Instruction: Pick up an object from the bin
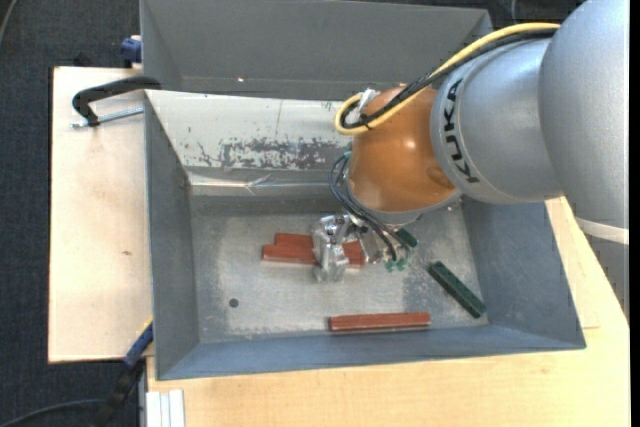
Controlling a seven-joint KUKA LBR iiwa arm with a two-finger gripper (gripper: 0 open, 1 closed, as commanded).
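Observation:
My gripper (331,260) is down at the middle of the bin floor, right on a red-brown flat block (288,249) that sticks out to its left. Its metal fingers stand over the block's right end; whether they clasp it I cannot tell. A small green thing (402,255) lies just right of the gripper, partly hidden by it. Nearer the front lies a long red-brown bar (379,321), flat along the front wall. A dark green stick (457,287) lies slanted at the right.
The arm's orange cover and grey body hang over the bin's right rear part and hide the floor there. A small dark speck (234,304) lies on the left floor. Sloping bin walls rise on all sides.

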